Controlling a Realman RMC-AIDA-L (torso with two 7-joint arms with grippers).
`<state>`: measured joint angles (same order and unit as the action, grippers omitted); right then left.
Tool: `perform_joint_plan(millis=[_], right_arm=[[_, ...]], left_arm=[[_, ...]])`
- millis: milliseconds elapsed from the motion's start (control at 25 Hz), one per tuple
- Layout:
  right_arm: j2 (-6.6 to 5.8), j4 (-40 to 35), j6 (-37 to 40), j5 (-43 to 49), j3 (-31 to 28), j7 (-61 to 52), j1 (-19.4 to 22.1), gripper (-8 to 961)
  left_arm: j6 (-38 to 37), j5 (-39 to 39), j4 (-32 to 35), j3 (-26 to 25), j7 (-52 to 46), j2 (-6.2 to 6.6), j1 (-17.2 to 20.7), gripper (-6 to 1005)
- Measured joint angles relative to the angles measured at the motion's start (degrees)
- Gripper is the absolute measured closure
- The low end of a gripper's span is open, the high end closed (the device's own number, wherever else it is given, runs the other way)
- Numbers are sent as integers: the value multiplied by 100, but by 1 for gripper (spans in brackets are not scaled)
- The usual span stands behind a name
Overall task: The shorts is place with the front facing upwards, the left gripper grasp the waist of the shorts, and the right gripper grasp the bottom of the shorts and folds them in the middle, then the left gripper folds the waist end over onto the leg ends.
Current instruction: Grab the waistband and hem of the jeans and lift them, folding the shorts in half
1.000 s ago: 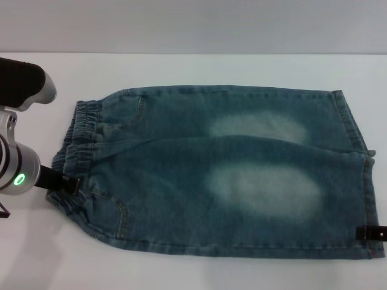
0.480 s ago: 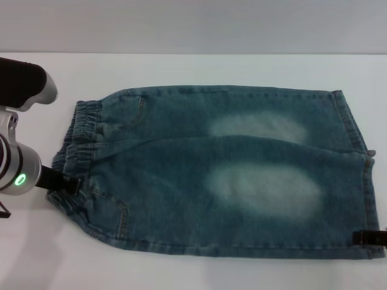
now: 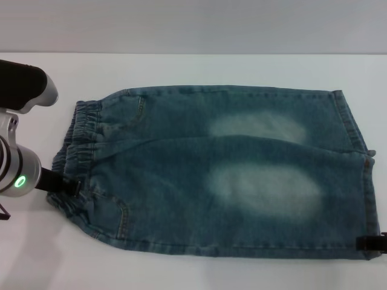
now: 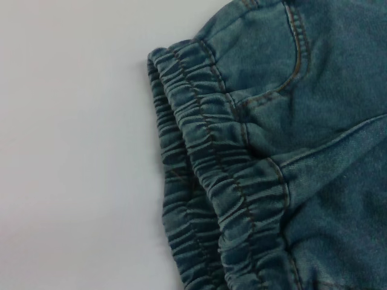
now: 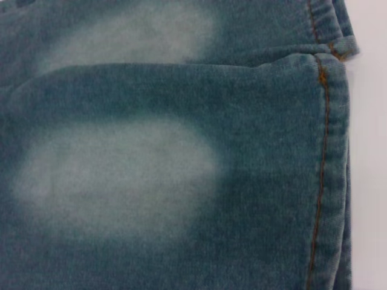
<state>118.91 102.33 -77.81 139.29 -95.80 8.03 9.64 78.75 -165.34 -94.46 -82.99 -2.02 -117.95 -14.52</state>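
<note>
The blue denim shorts (image 3: pixel 217 169) lie flat on the white table (image 3: pixel 199 69), front up. Their elastic waist (image 3: pixel 75 151) points to the left and the leg ends (image 3: pixel 363 181) to the right. My left gripper (image 3: pixel 68 185) is at the near part of the waist, its black tip touching the waistband. Only the black tip of my right gripper (image 3: pixel 372 243) shows, at the near corner of the leg ends by the view's right edge. The left wrist view shows the gathered waistband (image 4: pixel 205 181). In the right wrist view I see the stitched leg hem (image 5: pixel 323 151).
The left arm's silver wrist with a green light (image 3: pixel 18 175) sits over the table left of the shorts. White tabletop surrounds the shorts on the far side and in front.
The right gripper has barely moved and is now closing. The left gripper and the shorts have stayed where they were.
</note>
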Motion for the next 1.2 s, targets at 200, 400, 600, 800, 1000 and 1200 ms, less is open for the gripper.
perform_joint_plan(millis=[200, 400, 600, 800, 1000, 1200], right_arm=[[0, -18, 1, 1, 8, 30, -22, 512], [0, -26, -2, -24, 56, 80, -46, 746], [0, -18, -5, -33, 56, 106, -69, 903], [0, -50, -10, -45, 58, 194, -123, 946], [2, 68, 66, -49, 47, 385, -139, 939], [3, 228, 281, -60, -23, 473, -174, 919]], left_arm=[[-2, 4, 16, -6, 0, 9, -7, 979], [-8, 5, 16, -16, 0, 11, -7, 979], [-33, 5, 16, -33, 0, 10, -7, 979], [-51, 2, 10, -33, -2, 2, -7, 979], [-169, 1, -15, -84, -23, 0, 46, 979], [-307, 2, -25, -195, -12, 5, 85, 979]])
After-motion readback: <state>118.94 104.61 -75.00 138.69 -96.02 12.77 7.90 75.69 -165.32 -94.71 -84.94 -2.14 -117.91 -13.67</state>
